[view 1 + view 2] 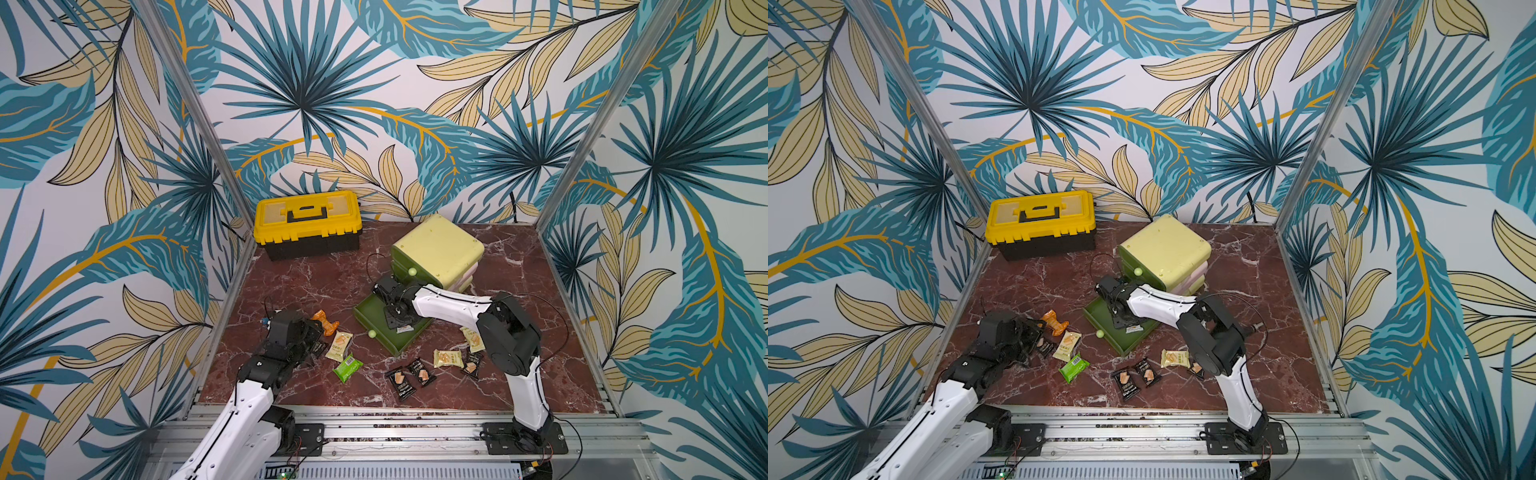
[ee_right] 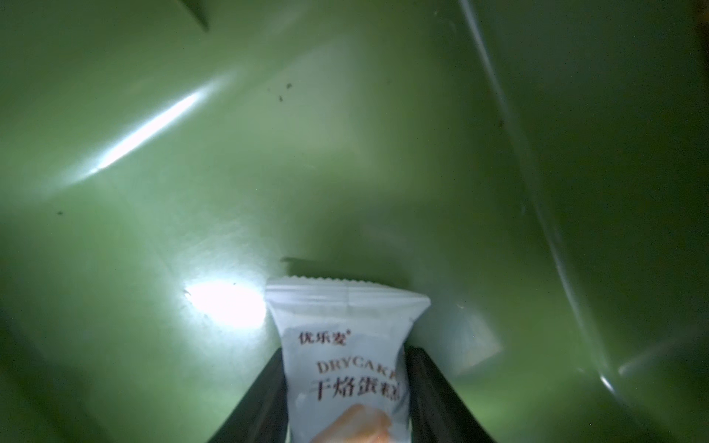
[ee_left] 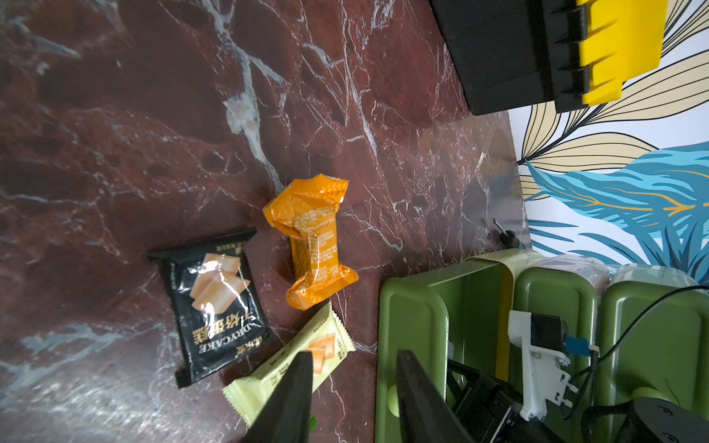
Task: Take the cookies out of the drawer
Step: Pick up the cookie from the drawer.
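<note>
Lying nearest the front rail on the red-brown marble tabletop are a pair of black crinkly cookie packets, a bright green sealed cookie packet and, toward the right arm, a pale yellow cookie packet with a third black packet just beside it. The right arm's black elbow covers part of another pale yellow packet.

On the left side, the left gripper hovers with its jaws apart and nothing between them. Below it is a pale yellow wafer packet, which lies just beside a black "DRYCAKE" packet and an orange twisted-end packet.

Farther in, a dark green open plastic drawer rests on the tabletop in front of its cabinet. The right gripper reaches down into it, its jaws pressing both side edges of a white cookie packet, which narrows between them. This packet lies on the drawer floor, the one packet seen inside. In both top views the black gripper and wrist hide the back part of the drawer.

Behind stands the pale yellow-green plastic drawer cabinet, bearing a round pale green knob. Farthest back, a yellow-lidded black toolbox sits against the leaf-patterned wall.
</note>
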Action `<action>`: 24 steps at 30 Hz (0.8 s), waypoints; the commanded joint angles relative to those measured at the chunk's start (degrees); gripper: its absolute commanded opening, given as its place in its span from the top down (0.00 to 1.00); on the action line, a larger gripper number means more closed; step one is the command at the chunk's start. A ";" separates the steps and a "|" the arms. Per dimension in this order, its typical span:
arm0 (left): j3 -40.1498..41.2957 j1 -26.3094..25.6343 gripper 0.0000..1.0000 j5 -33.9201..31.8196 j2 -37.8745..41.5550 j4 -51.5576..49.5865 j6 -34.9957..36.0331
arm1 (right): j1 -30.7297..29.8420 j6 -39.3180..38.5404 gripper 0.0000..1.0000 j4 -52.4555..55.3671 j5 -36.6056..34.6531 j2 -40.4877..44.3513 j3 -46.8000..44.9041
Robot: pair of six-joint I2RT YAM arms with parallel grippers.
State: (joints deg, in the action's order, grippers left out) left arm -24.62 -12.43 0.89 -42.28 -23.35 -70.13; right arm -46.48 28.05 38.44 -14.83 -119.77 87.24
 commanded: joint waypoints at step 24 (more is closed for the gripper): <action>1.24 -0.68 0.60 -2.12 0.18 0.15 -1.04 | -1.41 -4.89 0.60 0.94 -1.25 8.07 0.52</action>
State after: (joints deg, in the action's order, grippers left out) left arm -24.62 -12.78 -0.23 -42.35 -23.38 -70.94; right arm -47.00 24.75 38.46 -15.00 -115.00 87.24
